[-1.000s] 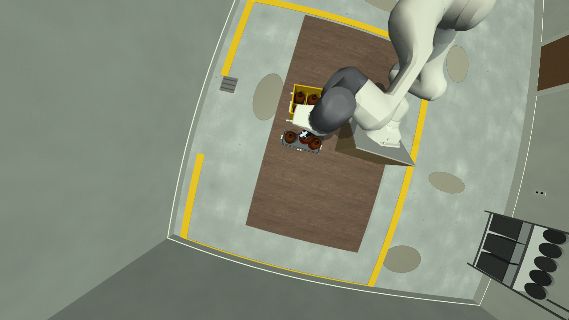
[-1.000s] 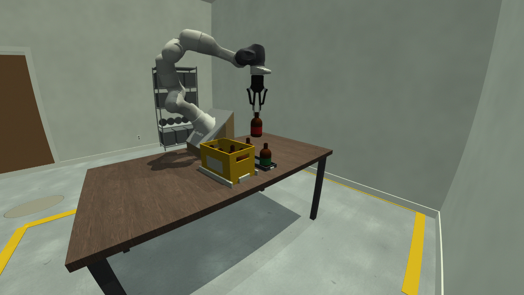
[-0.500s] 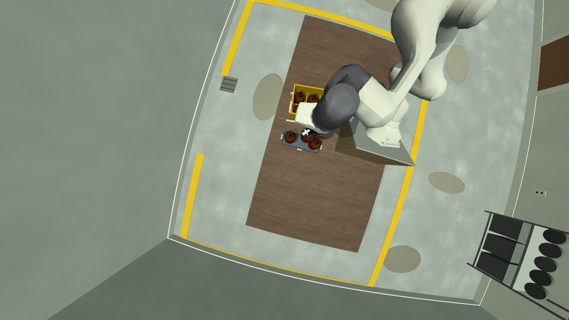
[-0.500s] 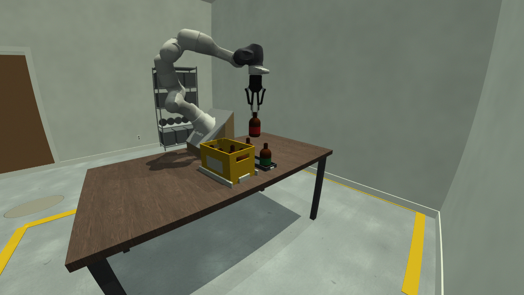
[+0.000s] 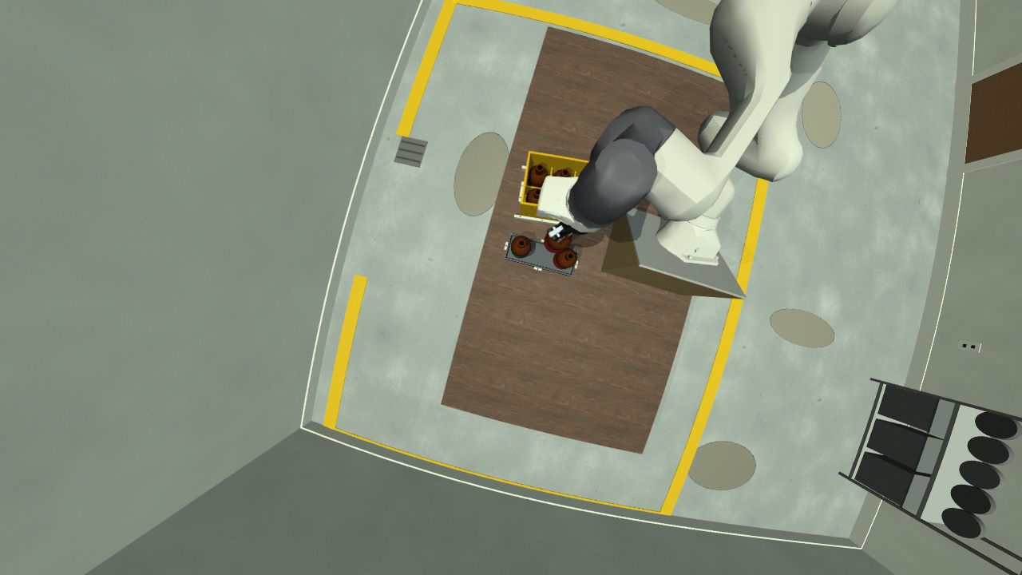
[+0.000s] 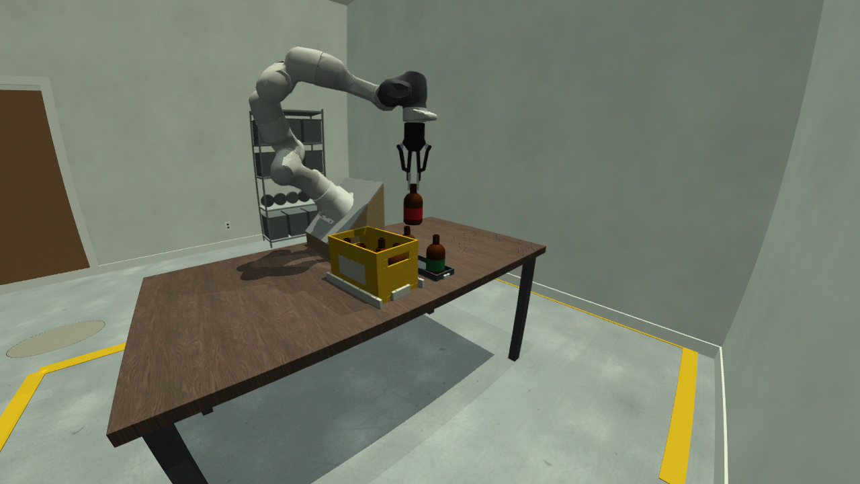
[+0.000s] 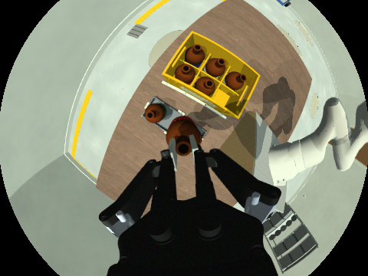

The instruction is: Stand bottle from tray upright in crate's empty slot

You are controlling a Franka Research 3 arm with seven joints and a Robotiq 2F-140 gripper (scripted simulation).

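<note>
Red-labelled bottle (image 6: 412,206): brown glass, hanging upright in the air by its neck, well above the table and over the tray, clear of the crate.
Gripper (image 6: 412,178): pointing straight down, jaws closed on the bottle's neck; in the wrist view the fingertips sit on either side of the bottle mouth.
Crate (image 6: 372,263): yellow, six slots, standing on a pale base plate on the table; five slots hold brown bottles, and the corner slot (image 7: 238,98) nearest the robot base shows bare yellow.
Tray (image 6: 437,271): dark, flat, just beside the crate on the table.
Green-labelled bottle (image 6: 435,254): upright on the tray's outer end.
Third tray bottle (image 5: 567,258): red label, upright at the tray's other end.
Table (image 6: 252,325): dark wood top on black legs.
</note>
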